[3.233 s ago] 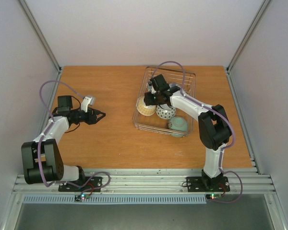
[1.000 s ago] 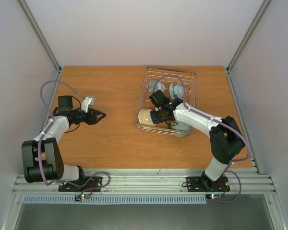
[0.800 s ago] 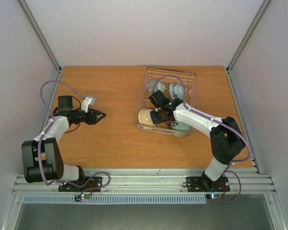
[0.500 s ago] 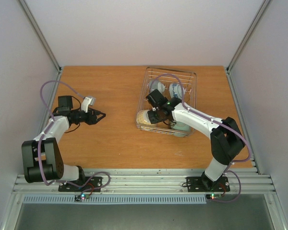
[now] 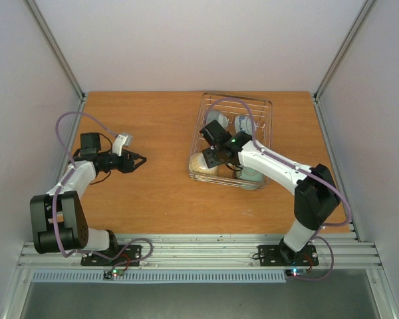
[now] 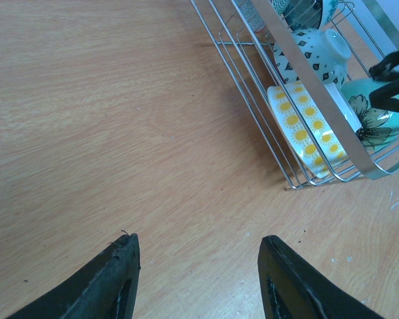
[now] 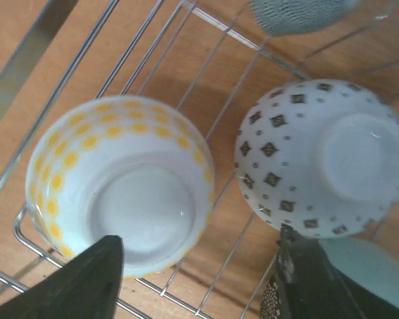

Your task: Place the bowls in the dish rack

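Observation:
The dish rack (image 5: pixel 270 119) stands right of centre on the table, seen also in the right wrist view (image 7: pixel 26 53) and the left wrist view (image 6: pixel 314 86). My right gripper (image 5: pixel 213 151) (image 7: pixel 196 266) hangs open just above its near left corner. Below it lies a white bowl with yellow dots (image 7: pixel 120 193) (image 5: pixel 203 164) (image 6: pixel 299 129), free of the fingers. Beside it sit an upturned white bowl with dark diamonds (image 7: pixel 322 156) (image 6: pixel 316 53) and a teal bowl (image 5: pixel 251 176) (image 6: pixel 376 113). Two more bowls (image 5: pixel 218 119) (image 5: pixel 245 123) stand at the rack's far end. My left gripper (image 5: pixel 141 159) (image 6: pixel 199 259) is open and holds nothing.
Bare wooden table (image 5: pixel 159 126) lies between the left gripper and the rack. White walls and metal posts close in the table on three sides. The right arm (image 5: pixel 279 166) reaches over the rack's near right part.
My right gripper was shut on the yellow-dotted bowl in the rack's near left corner; it has opened and drawn slightly back, leaving the bowl there. The left arm has not moved.

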You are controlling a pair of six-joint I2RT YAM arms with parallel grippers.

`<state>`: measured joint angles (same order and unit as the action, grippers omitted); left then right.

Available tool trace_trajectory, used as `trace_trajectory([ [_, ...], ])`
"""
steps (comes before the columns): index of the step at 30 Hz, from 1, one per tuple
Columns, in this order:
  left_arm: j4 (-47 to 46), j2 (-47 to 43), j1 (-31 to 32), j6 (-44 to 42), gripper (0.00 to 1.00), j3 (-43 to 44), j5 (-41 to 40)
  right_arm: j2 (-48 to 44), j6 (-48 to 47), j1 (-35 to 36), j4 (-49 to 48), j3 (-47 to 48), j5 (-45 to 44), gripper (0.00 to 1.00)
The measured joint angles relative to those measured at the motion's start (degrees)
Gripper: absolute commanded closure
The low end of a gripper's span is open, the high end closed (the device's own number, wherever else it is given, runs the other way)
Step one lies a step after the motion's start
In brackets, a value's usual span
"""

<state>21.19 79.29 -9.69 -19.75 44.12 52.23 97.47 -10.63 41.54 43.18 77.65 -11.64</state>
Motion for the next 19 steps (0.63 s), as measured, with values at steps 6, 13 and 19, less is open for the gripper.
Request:
trace_trajectory([
  [6, -0.02, -0.31, 0.0, 0.02, 0.51, 0.0, -0.31, -7.93, -0.59, 0.0, -0.63, -2.49, -3.17, 0.2],
  [13, -0.81, -1.7, 0.0, 1.01, 0.51, -0.17, -2.4, -18.27, 0.31, 0.02, -1.57, -7.65, -4.35, 0.2],
  [19, -1.79, -1.73, 0.0, 2.16, 0.5, -0.61, -4.35, -27.21, 2.32, 0.02, -0.46, -14.03, -6.95, 0.19],
])
